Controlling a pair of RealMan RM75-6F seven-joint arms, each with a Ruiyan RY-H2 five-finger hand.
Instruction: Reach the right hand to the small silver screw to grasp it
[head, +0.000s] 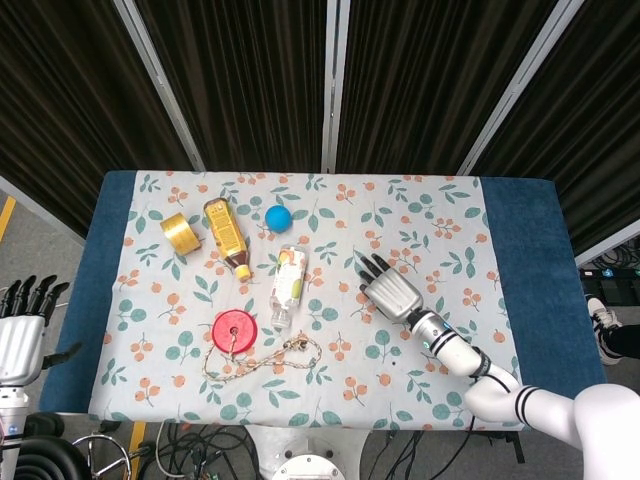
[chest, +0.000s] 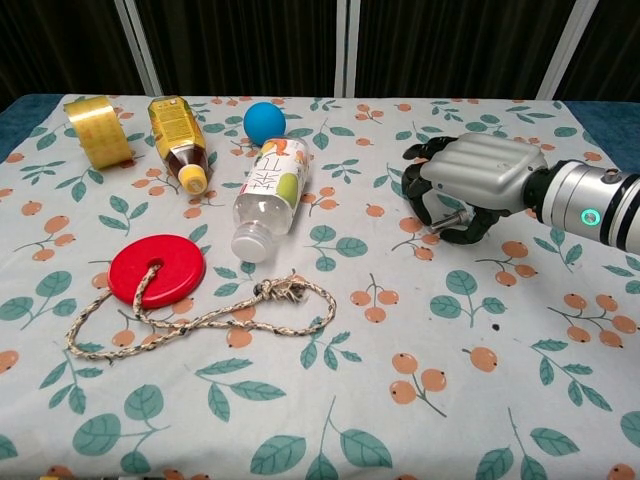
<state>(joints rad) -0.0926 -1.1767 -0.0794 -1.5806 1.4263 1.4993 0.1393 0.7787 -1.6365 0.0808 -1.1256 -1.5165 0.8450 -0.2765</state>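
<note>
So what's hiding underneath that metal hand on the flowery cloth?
A small silver screw lies on the tablecloth under the right hand, showing between its curled fingers in the chest view. The head view hides it completely. Whether the fingers touch it yet can't be seen.

backdrop: dark pleated curtains (head: 250, 80) are hung behind the table, divided by pale metal bars (head: 333, 80).
table: a blue top (head: 525, 230) is covered by a leaf-and-berry cloth (head: 440, 215).
floor: grey floor (head: 25, 235) and cables (head: 200, 440) are seen.
</note>
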